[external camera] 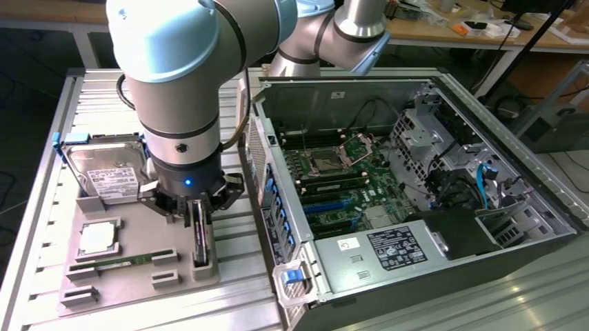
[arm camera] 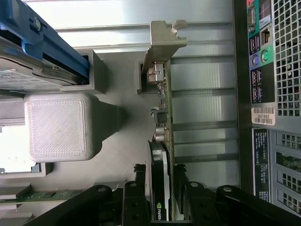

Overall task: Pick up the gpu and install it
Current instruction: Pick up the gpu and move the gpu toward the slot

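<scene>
Pincer (external camera: 200, 207) down over the grey holder tray (external camera: 138, 272), on the exterior view's left of the open computer case (external camera: 354, 265). My two fingers (arm camera: 140, 188) are pinching the gpu (external camera: 201, 245), one against each face of the card. The gpu stands on edge in its slot at the tray's side nearest the case. Wrist view: the silvery end bracket (arm camera: 162, 40) sits at the card's end away from my grip. On the same tray are the hard drive (external camera: 106, 172), the processor (external camera: 98, 238) and the green memory stick (external camera: 115, 264).
</scene>
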Controlling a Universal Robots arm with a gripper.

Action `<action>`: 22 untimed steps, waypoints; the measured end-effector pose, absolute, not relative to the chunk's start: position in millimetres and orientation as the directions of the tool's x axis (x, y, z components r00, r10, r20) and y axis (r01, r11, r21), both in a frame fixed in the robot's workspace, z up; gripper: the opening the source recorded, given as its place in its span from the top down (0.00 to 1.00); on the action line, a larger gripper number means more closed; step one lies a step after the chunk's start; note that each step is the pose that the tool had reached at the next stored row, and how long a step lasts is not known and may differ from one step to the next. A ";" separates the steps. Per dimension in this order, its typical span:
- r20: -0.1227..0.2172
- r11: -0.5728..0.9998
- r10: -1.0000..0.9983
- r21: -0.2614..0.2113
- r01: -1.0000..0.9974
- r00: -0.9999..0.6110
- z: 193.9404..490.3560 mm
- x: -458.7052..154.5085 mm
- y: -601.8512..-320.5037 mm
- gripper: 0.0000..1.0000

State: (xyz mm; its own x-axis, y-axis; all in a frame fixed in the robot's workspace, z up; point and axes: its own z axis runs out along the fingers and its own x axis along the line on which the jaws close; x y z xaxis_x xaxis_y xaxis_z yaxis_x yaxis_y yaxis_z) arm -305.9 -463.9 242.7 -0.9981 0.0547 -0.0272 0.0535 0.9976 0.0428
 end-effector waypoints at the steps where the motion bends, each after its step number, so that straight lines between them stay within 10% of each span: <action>1: -0.027 0.998 0.055 0.043 0.053 -0.998 242.7 -305.9 -463.8 0.63; 22: -0.026 0.998 0.055 0.043 0.053 -0.998 246.7 -305.9 -463.8 0.73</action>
State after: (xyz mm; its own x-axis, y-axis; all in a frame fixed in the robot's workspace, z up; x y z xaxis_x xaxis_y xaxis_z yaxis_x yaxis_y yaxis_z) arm -305.9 -463.8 246.7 -0.9982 0.0546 -0.0262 0.0535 0.9977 0.0428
